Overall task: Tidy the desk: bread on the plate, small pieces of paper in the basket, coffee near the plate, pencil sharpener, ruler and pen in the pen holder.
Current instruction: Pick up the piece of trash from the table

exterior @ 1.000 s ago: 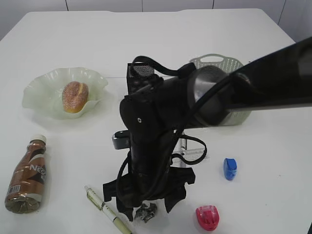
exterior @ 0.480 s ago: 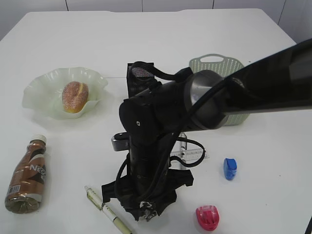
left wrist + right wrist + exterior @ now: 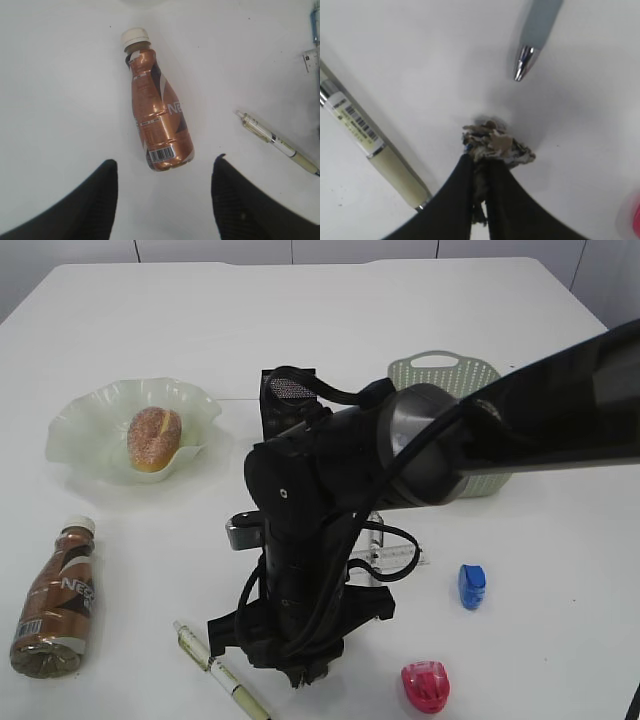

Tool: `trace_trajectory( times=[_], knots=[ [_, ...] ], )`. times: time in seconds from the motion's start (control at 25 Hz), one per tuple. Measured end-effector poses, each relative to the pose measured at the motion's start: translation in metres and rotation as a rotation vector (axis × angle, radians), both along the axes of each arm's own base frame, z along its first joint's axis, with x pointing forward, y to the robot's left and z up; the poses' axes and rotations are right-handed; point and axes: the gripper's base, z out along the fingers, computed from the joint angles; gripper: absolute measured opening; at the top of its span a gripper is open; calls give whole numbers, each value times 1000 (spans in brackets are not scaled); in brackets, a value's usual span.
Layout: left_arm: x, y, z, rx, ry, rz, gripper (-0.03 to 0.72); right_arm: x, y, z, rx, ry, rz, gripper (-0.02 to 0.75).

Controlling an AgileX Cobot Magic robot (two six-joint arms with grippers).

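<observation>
Both fingers of my right pincer (image 3: 479, 167) pinch a crumpled paper scrap (image 3: 496, 145) on the counter (image 3: 420, 60), while my left pincer (image 3: 162, 200) hangs open above the coffee bottle (image 3: 155, 120).

the right arm (image 3: 330, 500) hides most of the pen holder (image 3: 288, 388) and ruler (image 3: 398, 558).
</observation>
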Motion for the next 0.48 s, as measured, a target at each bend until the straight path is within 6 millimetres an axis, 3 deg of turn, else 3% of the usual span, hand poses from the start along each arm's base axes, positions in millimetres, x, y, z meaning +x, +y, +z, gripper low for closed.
trace_trajectory(
  times=[0.28, 0.48],
  knots=[
    [1, 0, 1, -2, -17, 1, 433, 0, 5, 7, 33, 8, 70, 34],
    [2, 0, 1, -4, -28, 2, 433, 0, -1, 50, 108, -68, 104, 31]
  ],
)
